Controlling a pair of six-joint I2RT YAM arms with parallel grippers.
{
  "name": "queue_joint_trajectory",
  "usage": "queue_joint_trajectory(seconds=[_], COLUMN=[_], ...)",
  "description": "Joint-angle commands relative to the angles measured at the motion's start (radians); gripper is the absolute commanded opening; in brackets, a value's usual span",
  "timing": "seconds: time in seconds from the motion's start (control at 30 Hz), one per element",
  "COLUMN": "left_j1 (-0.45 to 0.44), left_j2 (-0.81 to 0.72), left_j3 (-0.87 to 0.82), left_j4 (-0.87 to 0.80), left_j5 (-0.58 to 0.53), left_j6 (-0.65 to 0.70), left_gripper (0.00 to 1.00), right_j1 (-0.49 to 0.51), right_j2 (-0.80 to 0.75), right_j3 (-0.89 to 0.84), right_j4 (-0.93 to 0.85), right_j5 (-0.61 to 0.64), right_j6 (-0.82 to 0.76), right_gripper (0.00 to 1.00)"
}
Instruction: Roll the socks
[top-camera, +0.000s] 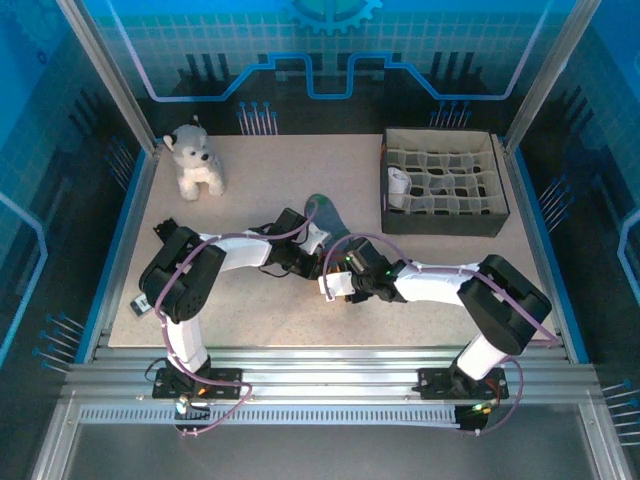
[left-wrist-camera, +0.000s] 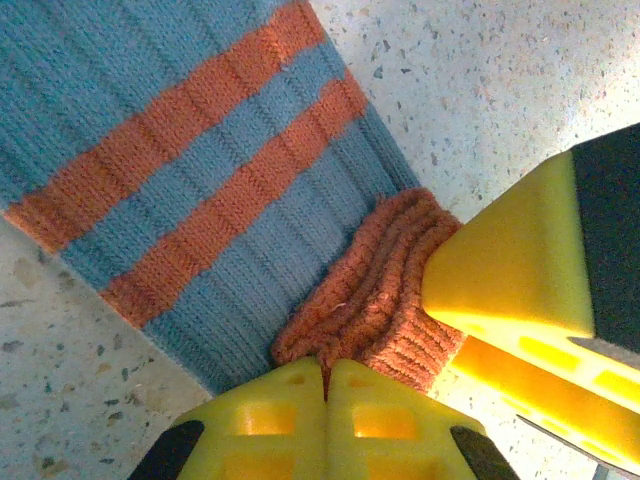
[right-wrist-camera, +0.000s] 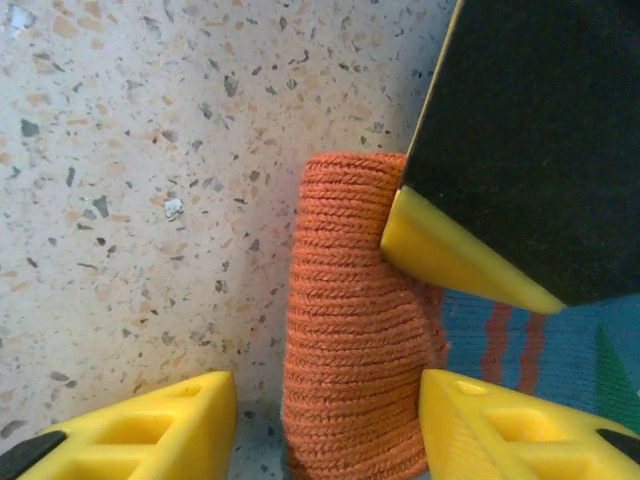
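The teal sock lies flat near the middle of the table, where the two arms meet. Close up, it is a ribbed knit of blue-green yarn crossed by two orange stripes. It ends in an orange cuff of thicker, cable-like stitches, which is rolled into a short, plump cylinder standing just off the speckled, stone-patterned tabletop. The left gripper has its yellow plastic fingers pressed tight together, seam to seam, with their tip bearing on the cuff. From the right wrist, the same tip shows as a yellow wedge with a black pad pushing into the top of the roll. The right gripper stands spread, one finger on each side of the orange roll: the right-hand finger touches the knit and the other sits apart from it. The white sock is a small roll in a left-hand cell of the dark, fabric-sided box at the far right. A plush dog sits at the far left.
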Motion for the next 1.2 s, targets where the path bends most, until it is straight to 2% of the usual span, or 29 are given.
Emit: queue_joint_trajectory(seconds=[0.0,0.13,0.23,0.43,0.53,0.67,0.73,0.9,0.97,1.17], left_j1=[0.012,0.016,0.024,0.036,0.038,0.041,0.041,0.044,0.048,0.052], left_j2=[0.04,0.036,0.031,0.019,0.018,0.028,0.03,0.008,-0.022,-0.114], left_j3=[-0.002,0.002,0.001,0.004,0.012,0.016,0.016,-0.004,-0.042,-0.157], left_j4=[-0.104,-0.114,-0.117,-0.127,-0.138,-0.144,-0.145,-0.117,-0.055,0.178], left_j5=[-0.005,0.005,0.02,0.044,0.055,0.072,0.075,0.06,0.054,0.079], left_j6=[0.027,0.034,0.032,0.027,0.029,0.031,0.032,0.043,0.043,0.029], left_gripper=[0.0,0.0,0.0,0.0,0.0,0.0,0.0,0.0,0.0,0.1], right_j1=[0.01,0.01,0.01,0.007,0.007,0.008,0.009,0.008,0.007,-0.004], right_j2=[0.037,0.061,0.067,0.074,0.095,0.132,0.14,0.121,0.091,0.073], right_j3=[0.031,0.04,0.045,0.051,0.059,0.076,0.088,0.137,0.165,0.206], right_j4=[-0.023,-0.051,-0.07,-0.093,-0.091,-0.074,-0.091,-0.248,-0.303,-0.481], right_j5=[0.044,0.065,0.066,0.052,0.071,0.119,0.114,0.058,0.003,-0.141], right_j6=[-0.019,-0.017,-0.014,0.02,0.02,0.016,0.019,0.093,0.1,0.112], right_gripper=[0.51,0.49,0.44,0.23,0.23,0.33,0.32,0.08,0.02,0.0])
